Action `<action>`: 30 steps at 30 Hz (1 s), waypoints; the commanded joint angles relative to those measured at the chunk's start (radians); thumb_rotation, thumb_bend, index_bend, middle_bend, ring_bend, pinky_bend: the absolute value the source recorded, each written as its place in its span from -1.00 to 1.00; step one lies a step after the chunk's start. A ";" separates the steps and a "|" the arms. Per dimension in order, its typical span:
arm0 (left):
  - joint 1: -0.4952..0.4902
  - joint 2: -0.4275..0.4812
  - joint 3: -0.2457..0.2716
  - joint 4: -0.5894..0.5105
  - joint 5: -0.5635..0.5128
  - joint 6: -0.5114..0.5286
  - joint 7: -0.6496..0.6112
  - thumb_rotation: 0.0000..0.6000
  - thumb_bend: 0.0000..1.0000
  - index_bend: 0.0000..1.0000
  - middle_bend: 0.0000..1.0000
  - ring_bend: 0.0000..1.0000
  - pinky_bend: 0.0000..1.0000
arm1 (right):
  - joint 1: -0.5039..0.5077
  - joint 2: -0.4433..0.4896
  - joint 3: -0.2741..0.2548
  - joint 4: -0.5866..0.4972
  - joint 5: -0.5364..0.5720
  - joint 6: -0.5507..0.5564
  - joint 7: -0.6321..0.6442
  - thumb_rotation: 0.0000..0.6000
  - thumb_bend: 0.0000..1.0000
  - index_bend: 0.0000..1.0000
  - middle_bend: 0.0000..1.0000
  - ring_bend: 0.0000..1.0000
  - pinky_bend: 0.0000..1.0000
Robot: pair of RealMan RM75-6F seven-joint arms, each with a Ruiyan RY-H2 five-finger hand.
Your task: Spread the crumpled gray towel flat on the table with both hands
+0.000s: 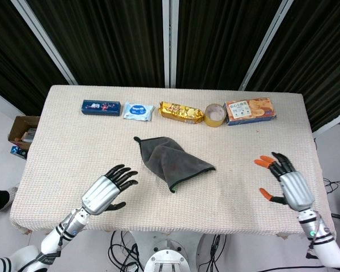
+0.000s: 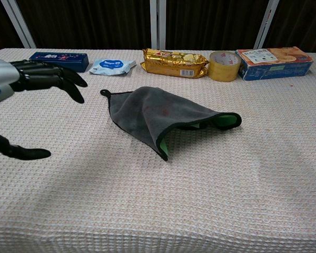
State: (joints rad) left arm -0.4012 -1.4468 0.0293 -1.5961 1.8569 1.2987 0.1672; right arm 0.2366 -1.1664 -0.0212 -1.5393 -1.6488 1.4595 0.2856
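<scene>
The gray towel (image 1: pixel 173 160) lies folded over itself in the middle of the table, its green lining showing at the open edge (image 2: pixel 221 122) and a small loop at its far left corner. My left hand (image 1: pixel 109 188) hovers open over the near left of the table, fingers spread toward the towel; in the chest view the same hand (image 2: pixel 26 79) is at the left edge. My right hand (image 1: pixel 284 180) is open near the table's right edge, well apart from the towel, and is out of the chest view.
Along the far edge lie a blue box (image 1: pixel 101 107), a wipes pack (image 1: pixel 138 111), a gold snack pack (image 1: pixel 181 113), a tape roll (image 1: pixel 215 115) and an orange biscuit box (image 1: pixel 250 110). A cardboard box (image 1: pixel 22 131) stands on the floor to the left.
</scene>
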 commanded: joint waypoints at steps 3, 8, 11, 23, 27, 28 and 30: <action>-0.060 -0.127 -0.036 0.051 0.015 -0.075 0.156 1.00 -0.75 -0.38 -0.65 -0.68 -0.67 | -0.046 0.161 0.042 -0.092 0.029 0.076 0.028 1.00 -0.65 -0.53 -0.69 -0.97 -0.86; -0.146 -0.249 -0.096 0.098 0.017 -0.182 0.330 1.00 -0.75 -0.36 -0.73 -0.73 -0.68 | -0.030 0.215 0.063 -0.143 0.033 0.057 0.005 1.00 -0.65 -0.53 -0.69 -0.98 -0.88; -0.194 -0.315 -0.131 0.133 -0.007 -0.254 0.429 1.00 -0.75 -0.36 -0.79 -0.77 -0.69 | -0.019 0.220 0.066 -0.151 0.036 0.030 0.000 1.00 -0.65 -0.53 -0.70 -1.00 -0.90; -0.280 -0.485 -0.181 0.256 -0.105 -0.363 0.675 1.00 -0.64 -0.27 -0.83 -0.78 -0.70 | -0.023 0.185 0.057 -0.118 0.034 0.003 0.017 1.00 -0.65 -0.53 -0.71 -1.00 -0.92; -0.291 -0.524 -0.178 0.305 -0.138 -0.381 0.758 1.00 -0.48 -0.19 -0.83 -0.78 -0.70 | -0.028 0.176 0.053 -0.108 0.030 0.003 0.028 1.00 -0.65 -0.53 -0.71 -1.00 -0.93; -0.289 -0.527 -0.176 0.310 -0.146 -0.382 0.770 1.00 -0.45 -0.17 -0.83 -0.78 -0.70 | -0.029 0.175 0.052 -0.106 0.029 0.004 0.030 1.00 -0.65 -0.53 -0.71 -1.00 -0.94; -0.286 -0.529 -0.166 0.311 -0.161 -0.383 0.788 1.00 -0.41 -0.13 -0.83 -0.78 -0.70 | -0.032 0.172 0.051 -0.102 0.027 0.006 0.036 1.00 -0.65 -0.53 -0.71 -1.00 -0.95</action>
State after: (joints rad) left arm -0.6860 -1.9678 -0.1438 -1.2935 1.7093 0.9213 0.9407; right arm 0.2048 -0.9938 0.0299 -1.6414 -1.6210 1.4650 0.3208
